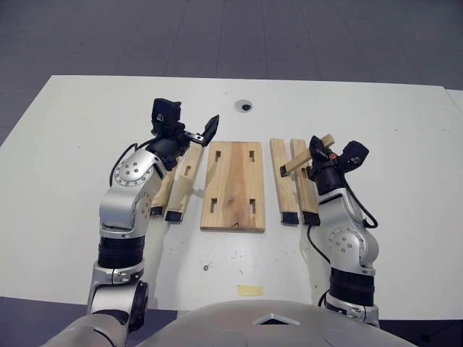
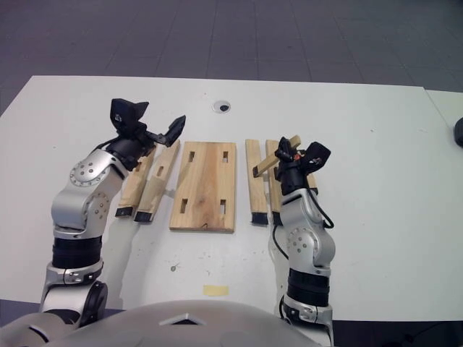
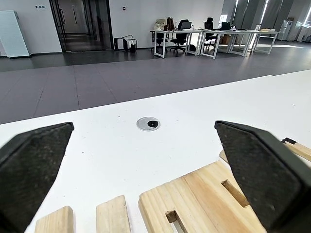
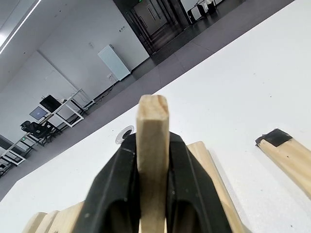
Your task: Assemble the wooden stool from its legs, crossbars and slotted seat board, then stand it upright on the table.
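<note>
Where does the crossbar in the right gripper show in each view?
Left eye: crossbar right of centre, tilted, in the right gripper.
Right eye: just right of centre.
Left wrist: a black-tipped wood end beyond the board may be it; cannot tell.
Right wrist: centre, upright between the fingers.
Shared landmark: the round hole.

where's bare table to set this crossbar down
Widest bare table lies right of the right-hand legs and left of the left-hand legs. Also free: beyond the cable hole, and between board and yellow note. The middle row is crowded.
</note>
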